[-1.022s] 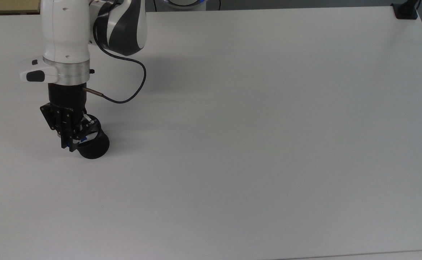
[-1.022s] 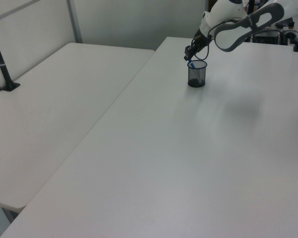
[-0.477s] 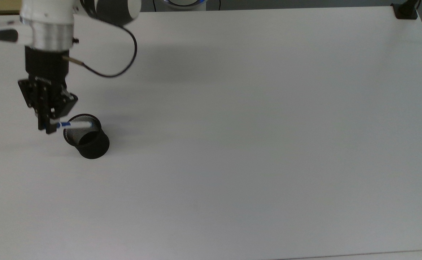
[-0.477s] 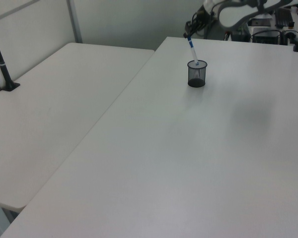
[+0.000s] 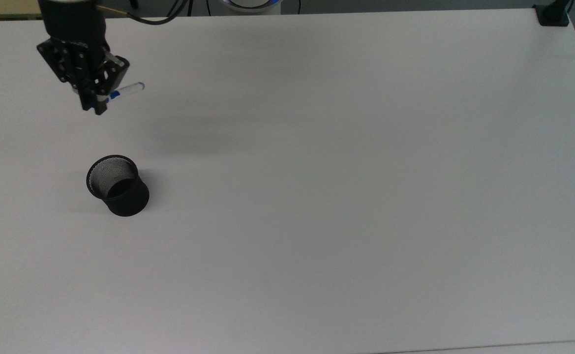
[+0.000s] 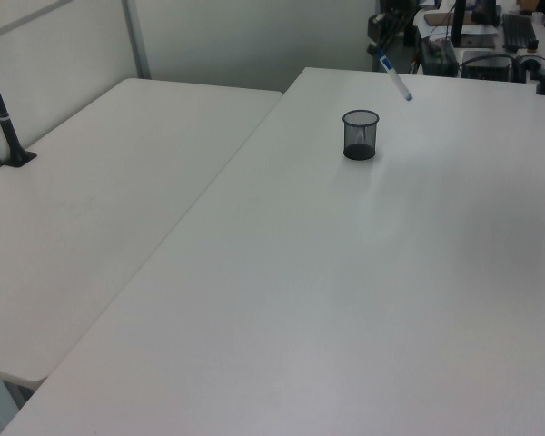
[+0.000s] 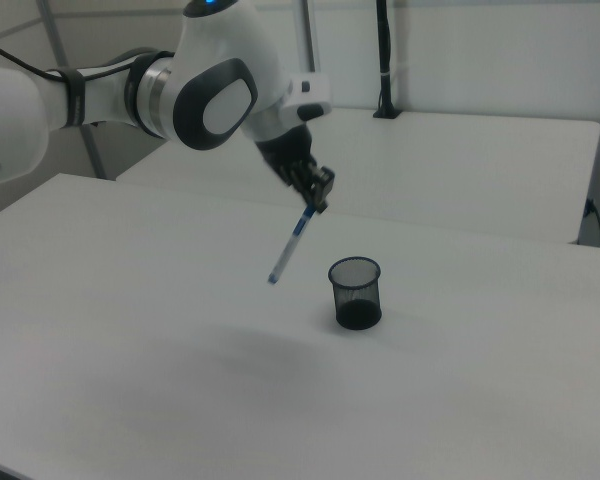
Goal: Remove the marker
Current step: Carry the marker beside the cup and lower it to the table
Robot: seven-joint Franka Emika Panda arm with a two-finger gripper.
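Tool pinching the marker by its upper, blue-capped end, high above the white desk, with fingers pressed against the barrel. In the top view: tool near the top view's upper left corner, marker sticking out toward the top view's right from between the fingers, white barrel and blue band showing, well apart from the black mesh cup lower in the top view. In the right view: tool at the end of the white arm, marker hanging down at a slant, lower tip swung toward the right view's left, clear of the desk and fully outside the cup; cup upright on the desk, just to the right view's right of the marker's lower tip and lower than the tool. In the left view: marker in the air, tilted, above and slightly to the left view's right of the cup, not touching the rim; tool dark against the background clutter there, hard to make out. Inside of the cup showing mesh wall and dark floor in the top view. Second white desk alongside on the left view's left, with a black post clamped at its far edge. Another black mount at the top view's upper right corner of the desk.
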